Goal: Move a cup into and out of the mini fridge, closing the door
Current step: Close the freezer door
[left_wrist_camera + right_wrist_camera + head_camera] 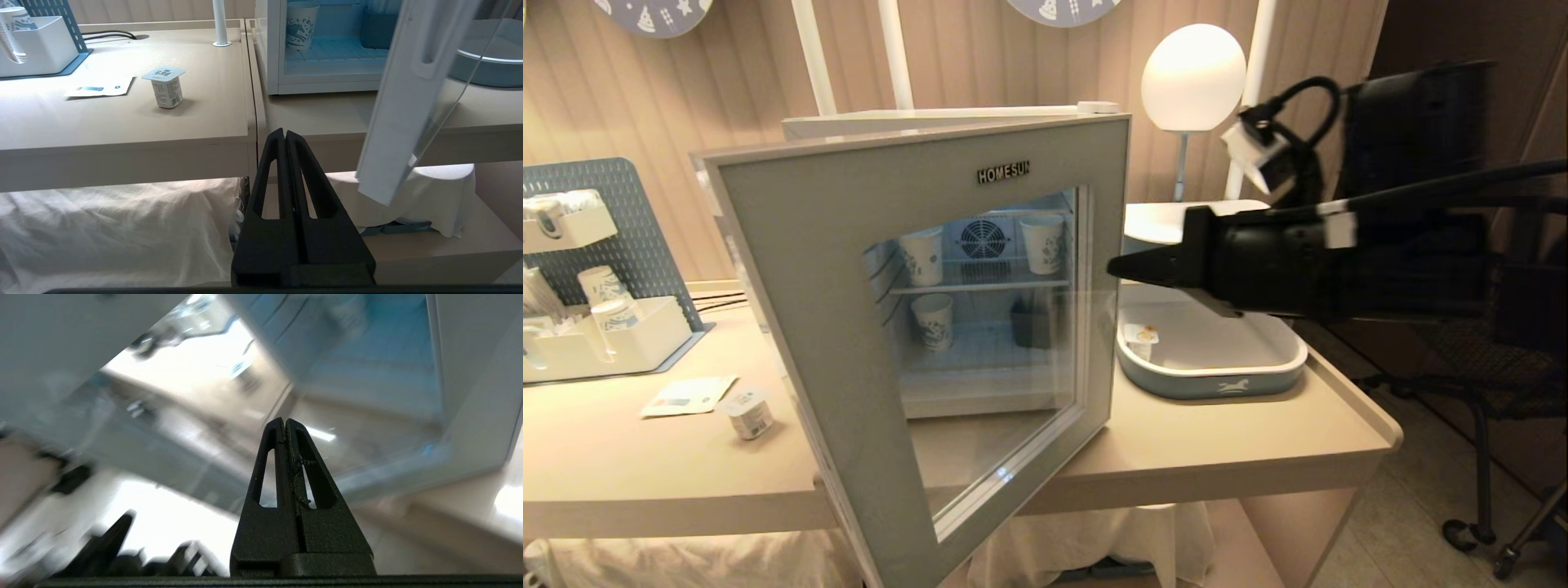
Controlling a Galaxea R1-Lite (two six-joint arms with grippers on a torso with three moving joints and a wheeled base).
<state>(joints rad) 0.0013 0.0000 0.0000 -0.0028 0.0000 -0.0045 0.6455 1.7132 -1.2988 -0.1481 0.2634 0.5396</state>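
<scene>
The cup (pixel 749 412), a squat white tub with a foil lid, stands upright on the table left of the mini fridge (pixel 931 121); the left wrist view shows the cup (pixel 164 86) too. The door (pixel 809 261) is swung wide open toward me, so the shelves show through its glass. My right gripper (pixel 1112 268) is shut and empty, held level with its tip at the door's hinged right edge. In the right wrist view the shut gripper (pixel 284 420) faces the blurred door glass. My left gripper (pixel 284 131) is shut, empty and parked low below the table's front edge.
Three tall paper cups (pixel 923 255) and a dark box (pixel 1031 324) sit inside the fridge. A blue-and-white tray (pixel 1217 371) and a globe lamp (pixel 1192 65) stand right of it. A pegboard organiser (pixel 605 335) and a card (pixel 689 394) lie left. A dark chair (pixel 1462 351) is beyond the table's right end.
</scene>
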